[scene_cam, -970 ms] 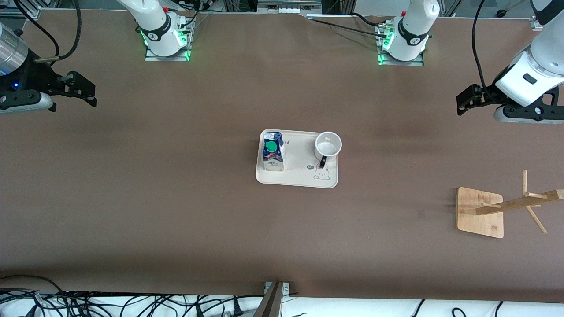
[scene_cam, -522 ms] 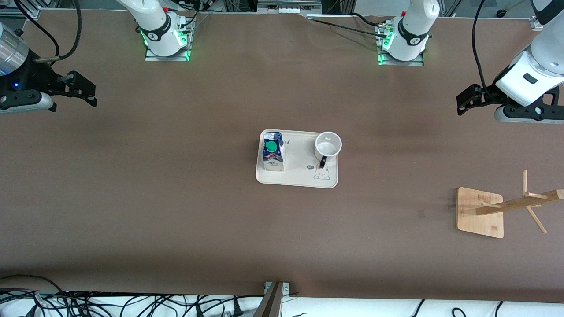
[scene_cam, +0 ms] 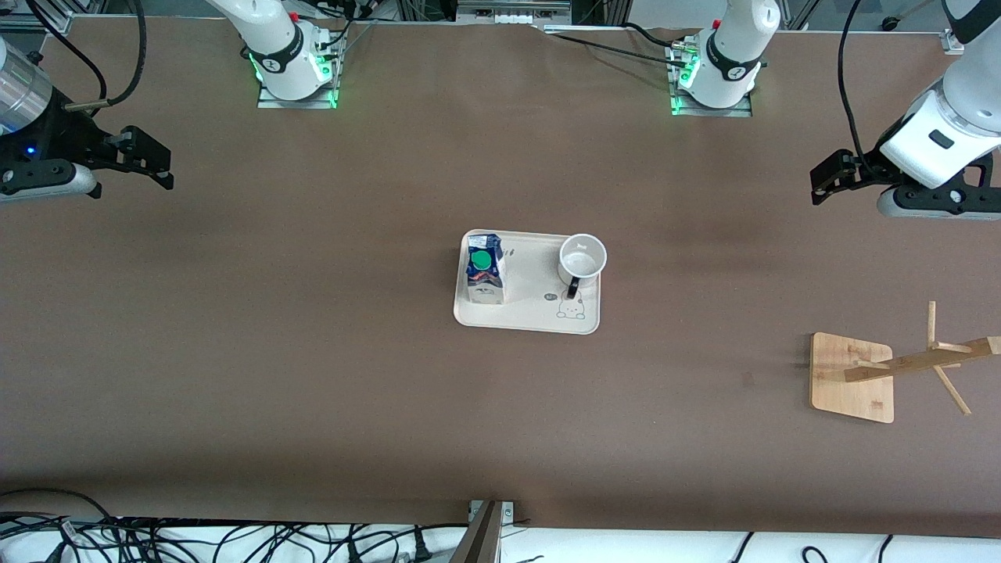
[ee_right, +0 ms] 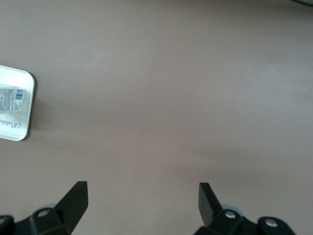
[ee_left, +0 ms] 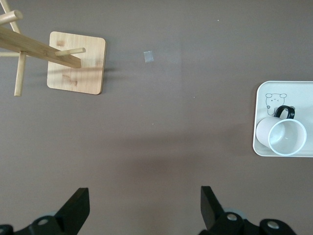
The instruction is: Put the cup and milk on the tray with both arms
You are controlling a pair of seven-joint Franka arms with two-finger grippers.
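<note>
Already the milk (scene_cam: 485, 270) and cup (scene_cam: 582, 259) stood on the tray (scene_cam: 529, 313); the left claw (scene_cam: 830, 176) and right claw (scene_cam: 145, 160) hung spread, empty, over bare tabletop (scene_cam: 313, 352), so only a careless sweep might topple them

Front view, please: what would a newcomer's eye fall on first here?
The cream tray in the middle of the table, with the milk toward the right arm's end and the cup toward the left arm's. Then the two open, empty tools, right tool and left tool, each over bare table at its own end.
</note>
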